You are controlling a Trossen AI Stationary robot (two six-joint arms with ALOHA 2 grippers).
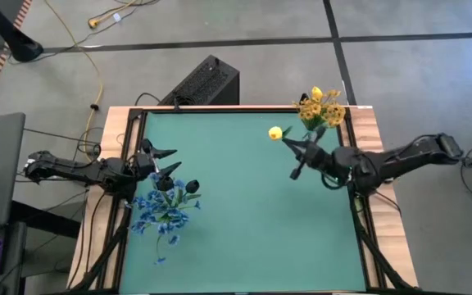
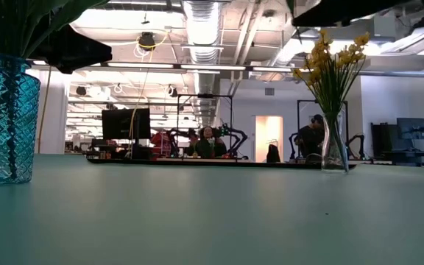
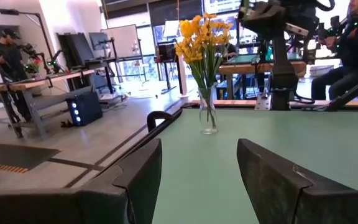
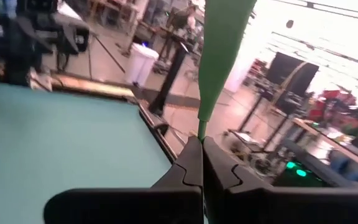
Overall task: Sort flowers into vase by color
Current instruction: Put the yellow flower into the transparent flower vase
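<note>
My right gripper (image 1: 290, 144) hovers over the table's far right part, shut on a single flower with a yellow bud (image 1: 275, 133). Just beyond it, a clear glass vase (image 2: 335, 147) holds a bunch of yellow flowers (image 1: 319, 106). At the table's left edge, my left gripper (image 1: 161, 161) is open and holds nothing. It hovers just on the far side of the blue flowers (image 1: 166, 206), which stand in a blue patterned glass vase (image 2: 3, 121). The left wrist view looks across the table at the yellow bunch (image 3: 201, 43). My right gripper pinches the flower's green stem (image 4: 201, 129) between its two shut fingertips (image 4: 219, 163). A broad green leaf (image 4: 221, 43) rises past the fingers in the wrist view. The flower is lifted clear of the table, its yellow bud sticking out beyond the fingertips toward the far left.
The green table top (image 1: 236, 205) lies bare between the two vases. A black rim (image 1: 367, 123) runs around it. A black box (image 1: 206, 82) stands beyond the far edge. People and other robot stations (image 2: 205, 143) show in the room behind.
</note>
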